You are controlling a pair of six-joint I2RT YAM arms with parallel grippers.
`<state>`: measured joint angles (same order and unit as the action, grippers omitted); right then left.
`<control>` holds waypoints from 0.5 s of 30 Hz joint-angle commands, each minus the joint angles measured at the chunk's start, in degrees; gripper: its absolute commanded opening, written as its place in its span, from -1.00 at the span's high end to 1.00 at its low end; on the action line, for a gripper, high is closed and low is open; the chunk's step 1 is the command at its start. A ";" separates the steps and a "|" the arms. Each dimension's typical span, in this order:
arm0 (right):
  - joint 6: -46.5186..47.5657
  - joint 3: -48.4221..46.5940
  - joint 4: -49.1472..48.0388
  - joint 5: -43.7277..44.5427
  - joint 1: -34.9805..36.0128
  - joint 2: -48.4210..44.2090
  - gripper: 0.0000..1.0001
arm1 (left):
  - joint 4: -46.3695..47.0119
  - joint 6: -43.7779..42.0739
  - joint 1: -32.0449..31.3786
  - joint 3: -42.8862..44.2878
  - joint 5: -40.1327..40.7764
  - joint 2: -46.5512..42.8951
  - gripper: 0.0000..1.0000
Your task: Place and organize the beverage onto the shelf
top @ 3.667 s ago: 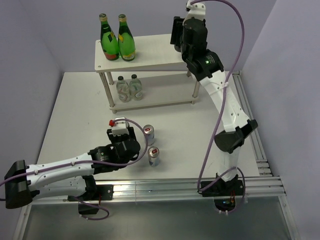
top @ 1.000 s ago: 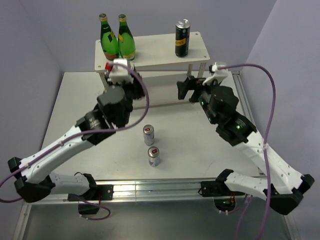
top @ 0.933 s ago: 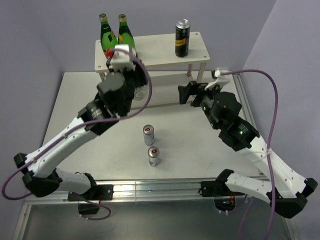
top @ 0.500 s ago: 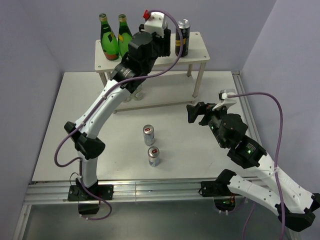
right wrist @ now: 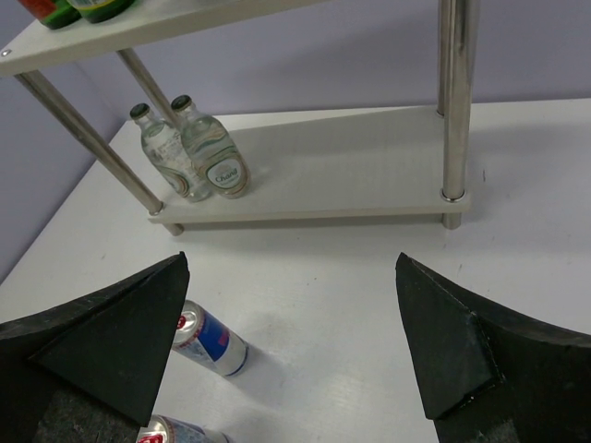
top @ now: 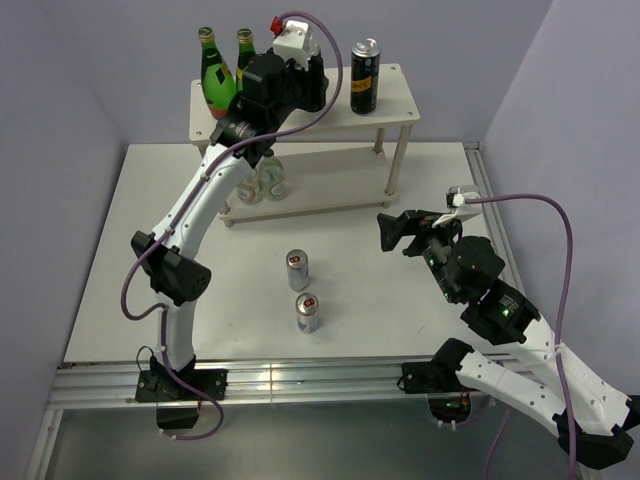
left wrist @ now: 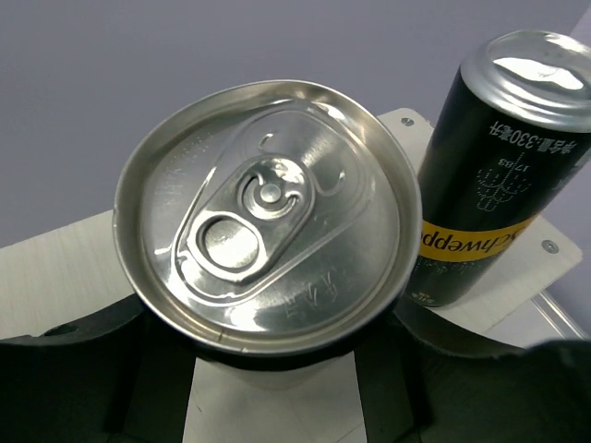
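Left gripper clamps black aluminium can over cream two-tier shelf top board, beside matching upright can; right gripper wide open, empty.

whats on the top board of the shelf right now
Two green bottles at the left end, a black can at the right. Between them the left claw grips a second can; from above the claw covers whether it touches the board.

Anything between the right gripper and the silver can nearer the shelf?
Nothing. In the top view, only bare table lies between the open right gripper and that silver can.
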<state>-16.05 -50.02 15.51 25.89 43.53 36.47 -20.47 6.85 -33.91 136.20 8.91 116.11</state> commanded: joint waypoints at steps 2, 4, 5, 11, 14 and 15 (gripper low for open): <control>-0.56 0.62 -1.88 0.04 0.24 -0.17 -1.00 | 7.64 2.46 -0.10 5.30 -5.65 0.34 0.99; -0.65 0.80 -2.15 0.13 0.33 -0.08 -1.00 | 7.38 2.73 -0.02 6.00 -8.01 1.04 0.99; -0.73 0.71 -2.15 0.30 0.33 0.01 -1.00 | 7.03 2.55 -0.01 6.18 -8.46 1.22 0.99; -0.73 0.80 -2.24 0.39 0.24 0.27 -1.00 | 7.29 1.94 -0.10 4.43 -13.12 1.22 0.99; -0.73 0.89 -2.24 0.57 0.24 0.27 -1.00 | 7.20 2.11 -0.01 3.98 -15.05 1.48 0.95; -0.73 0.80 -2.15 0.65 0.24 0.36 -1.00 | 7.11 2.20 -0.10 4.07 -15.32 1.66 0.90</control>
<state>-16.58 -49.36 15.44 25.89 43.53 36.64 -19.53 8.45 -33.78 138.30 -2.39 119.11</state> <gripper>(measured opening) 0.998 0.622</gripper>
